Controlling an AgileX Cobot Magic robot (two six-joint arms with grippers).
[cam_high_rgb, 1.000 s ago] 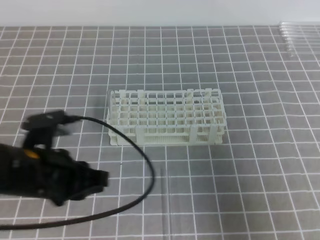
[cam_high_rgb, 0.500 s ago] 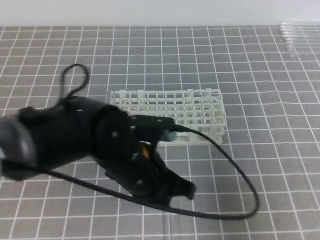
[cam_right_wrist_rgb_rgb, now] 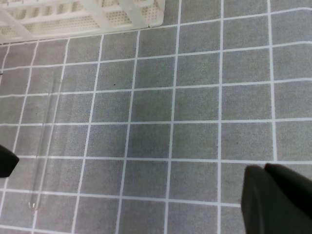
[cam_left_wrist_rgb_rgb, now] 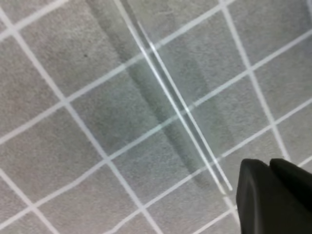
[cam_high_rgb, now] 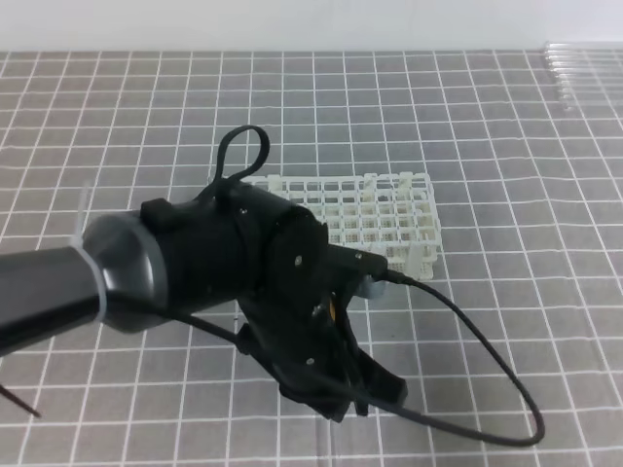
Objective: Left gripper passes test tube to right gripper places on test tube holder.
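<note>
Glass test tube [cam_left_wrist_rgb_rgb: 168,105] lay ungrasped on the counter [cam_right_wrist_rgb_rgb: 195,97]; we judged our left end effector [cam_high_rgb: 355,389], opening unclear, must descend and grip.

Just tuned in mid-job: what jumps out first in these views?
The big black left arm fills the lower middle of the overhead view, its claw low over the gridded mat, in front of the white test tube holder. The clear test tube lies flat on the mat right beneath it, not yet gripped.
</note>
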